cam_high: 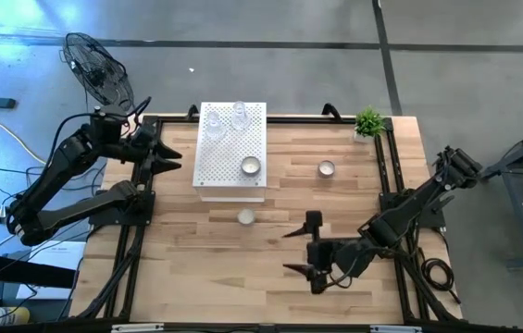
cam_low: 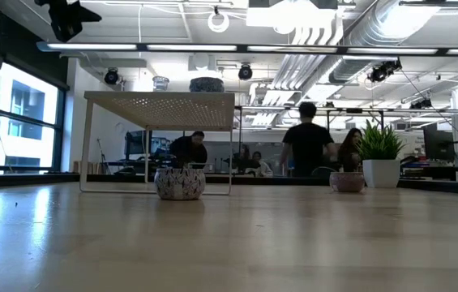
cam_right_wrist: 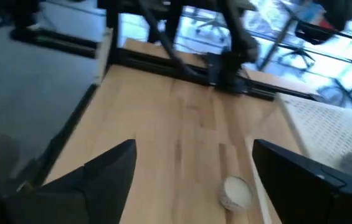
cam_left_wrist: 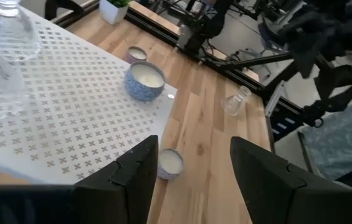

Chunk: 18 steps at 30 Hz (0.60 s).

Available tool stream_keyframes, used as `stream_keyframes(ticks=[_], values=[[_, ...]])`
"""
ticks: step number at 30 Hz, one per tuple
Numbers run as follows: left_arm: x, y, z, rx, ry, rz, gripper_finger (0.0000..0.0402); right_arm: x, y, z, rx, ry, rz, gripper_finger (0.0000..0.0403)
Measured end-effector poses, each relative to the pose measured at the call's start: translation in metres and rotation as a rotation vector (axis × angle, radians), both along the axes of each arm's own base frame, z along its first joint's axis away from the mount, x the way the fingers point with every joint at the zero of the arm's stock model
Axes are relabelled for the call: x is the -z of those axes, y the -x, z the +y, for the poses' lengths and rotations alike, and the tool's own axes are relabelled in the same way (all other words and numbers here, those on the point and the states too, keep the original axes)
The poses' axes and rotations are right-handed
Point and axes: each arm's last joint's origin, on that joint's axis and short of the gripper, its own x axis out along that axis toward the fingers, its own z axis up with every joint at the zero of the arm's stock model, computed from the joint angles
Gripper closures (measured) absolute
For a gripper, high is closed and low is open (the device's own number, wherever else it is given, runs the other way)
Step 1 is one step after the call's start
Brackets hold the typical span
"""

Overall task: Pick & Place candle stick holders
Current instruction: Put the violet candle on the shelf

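Note:
A white perforated box [cam_high: 231, 148] stands at the table's far middle. On it stand two clear glass candle stick holders and a silvery cup with a white centre [cam_high: 251, 166]. Two more silvery cups rest on the wood, one just near of the box [cam_high: 246, 216] and one to its right [cam_high: 326, 168]. In the left wrist view a clear glass candle stick holder stands upright on the wood. My left gripper [cam_high: 170, 158] is open and empty at the box's left side. My right gripper [cam_high: 294, 250] is open and empty, right of the near cup [cam_right_wrist: 237, 191].
A small green potted plant [cam_high: 368, 123] stands at the far right corner. Black rails [cam_high: 383, 176] run along the table's left and right edges. A fan [cam_high: 99, 69] stands beyond the far left corner. People [cam_low: 306, 138] move in the room behind the table.

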Motion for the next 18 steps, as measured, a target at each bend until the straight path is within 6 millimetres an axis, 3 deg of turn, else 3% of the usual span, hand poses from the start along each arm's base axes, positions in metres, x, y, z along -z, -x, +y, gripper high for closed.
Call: stream_keyframes(ticks=[5, 8, 18], values=[[-0.001, 0.002, -0.003, 0.021, -0.001, -0.017, 0.0207, 0.002, -0.002, -0.013, 0.23, 0.014, -0.025, 0.0084], [-0.002, 0.006, -0.007, 0.025, -0.008, -0.031, 0.0207, 0.003, 0.008, -0.03, 0.387, 0.005, 0.01, 0.0084], [-0.005, 0.033, -0.032, 0.012, -0.071, -0.113, 0.0207, -0.006, 0.096, -0.098, 0.915, -0.168, 0.081, 0.0084]])
